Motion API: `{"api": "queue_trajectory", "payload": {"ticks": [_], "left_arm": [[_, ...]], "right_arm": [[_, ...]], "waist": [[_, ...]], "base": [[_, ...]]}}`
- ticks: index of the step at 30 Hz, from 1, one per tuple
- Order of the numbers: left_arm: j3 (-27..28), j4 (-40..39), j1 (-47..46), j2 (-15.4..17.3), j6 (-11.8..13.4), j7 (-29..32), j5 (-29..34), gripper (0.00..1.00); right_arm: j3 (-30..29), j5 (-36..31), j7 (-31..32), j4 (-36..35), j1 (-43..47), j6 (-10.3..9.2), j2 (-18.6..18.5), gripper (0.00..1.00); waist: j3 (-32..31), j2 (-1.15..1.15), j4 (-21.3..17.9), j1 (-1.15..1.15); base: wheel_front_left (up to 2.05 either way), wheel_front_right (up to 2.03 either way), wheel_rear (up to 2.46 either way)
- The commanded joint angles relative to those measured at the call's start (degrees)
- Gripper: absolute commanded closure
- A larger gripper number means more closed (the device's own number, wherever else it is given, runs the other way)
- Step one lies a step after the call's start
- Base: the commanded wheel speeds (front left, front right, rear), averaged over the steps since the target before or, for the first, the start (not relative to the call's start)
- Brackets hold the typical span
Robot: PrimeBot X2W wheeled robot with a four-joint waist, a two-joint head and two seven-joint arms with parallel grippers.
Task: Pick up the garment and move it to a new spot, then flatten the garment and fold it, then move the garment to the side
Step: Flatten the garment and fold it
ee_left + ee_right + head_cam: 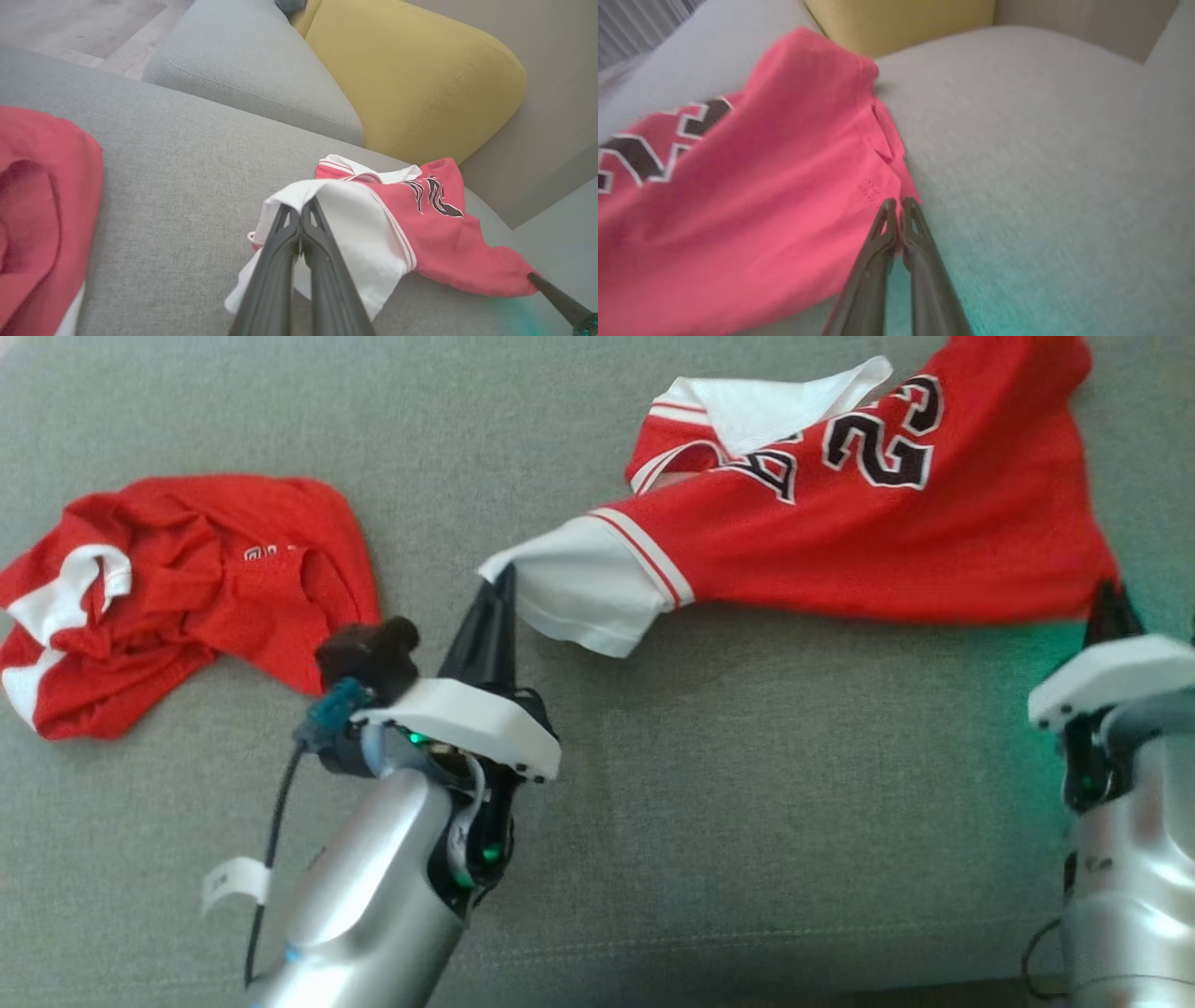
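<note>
1. Left forearm sits closest to the head cam, lower left. Its left gripper reaches up to the white sleeve of the jersey.
2. L gripper state: fingers pressed tight together w/ the sleeve edge pinched between the tips. In the left wrist view, white cloth drapes over both tips.
3. Right gripper, lower right: fingers likewise closed, tips at the red hem corner. Reads as a pinch on that corner, tho the right wrist view is blurred, so I can't tell how much cloth is in there.
4. Jersey lies across the upper right of the gray sofa, "23" showing, spread between my two grips. Collar area is flipped over on top, white side out.
5. Why hold it this way: grips at opposite ends let me carry it w/o bunching, and pulling apart should take out wrinkles for the flatten step.
6. Second red garment is crumpled at far left, well apart from the jersey, not touching either gripper. Yellow cushion sits behind the jersey.
7. My read: I'm in the move/flatten stage, fold not yet begun. Risk: the sleeve pinch is thin and may slip if I tension too hard.
</note>
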Motion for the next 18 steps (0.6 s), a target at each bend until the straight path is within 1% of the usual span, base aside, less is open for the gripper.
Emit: {"api": "queue_trajectory", "payload": {"ticks": [1,4,5,10,12,15,18], "left_arm": [[3.2,-2.5,-2.0,0.2,-0.2,-0.7,0.7,1.00],[4.3,-3.0,-2.2,0.2,-0.6,-0.7,0.4,1.00],[5.3,-3.6,-2.8,0.2,-1.0,-0.7,0.9,1.00],[8.2,-6.1,-4.9,0.2,-2.1,-0.7,1.2,1.00],[9.5,-7.5,-5.8,0.3,-2.4,-0.7,1.2,1.00],[10.0,-9.9,-7.2,1.2,-3.0,-0.1,1.1,1.00],[11.1,-13.4,-8.1,2.1,-2.8,1.5,0.1,1.00]], "right_arm": [[3.3,1.2,-1.2,-4.6,-2.0,0.37,-0.3,1.00],[5.7,2.5,-1.5,-7.8,-2.1,0.37,-0.8,1.00],[7.9,4.6,-1.5,-11.5,-2.1,0.37,-1.5,1.00],[13.3,9.6,-0.8,-22.1,-1.3,0.37,-3.5,1.00],[14.6,11.0,-0.3,-26.3,-0.9,0.37,-4.1,1.00],[15.8,12.5,0.7,-32.4,-0.1,0.37,-4.5,1.00],[16.6,12.9,2.5,-37.9,1.1,0.37,-4.5,1.00]], "waist": [[-1.3,0.00,-0.6,0.00],[-2.4,0.00,-1.1,0.00],[-3.7,0.00,-1.5,0.00],[-7.6,0.00,-2.5,0.00],[-9.4,0.00,-2.9,0.00],[-12.2,0.00,-3.4,0.00],[-14.9,0.00,-4.0,0.00]], "base": [[0.00,0.00,0.00],[0.00,0.00,0.00],[0.00,0.00,0.00],[0.00,0.00,0.00],[0.00,0.00,0.00],[0.00,0.00,0.00],[0.00,0.00,0.00]]}}
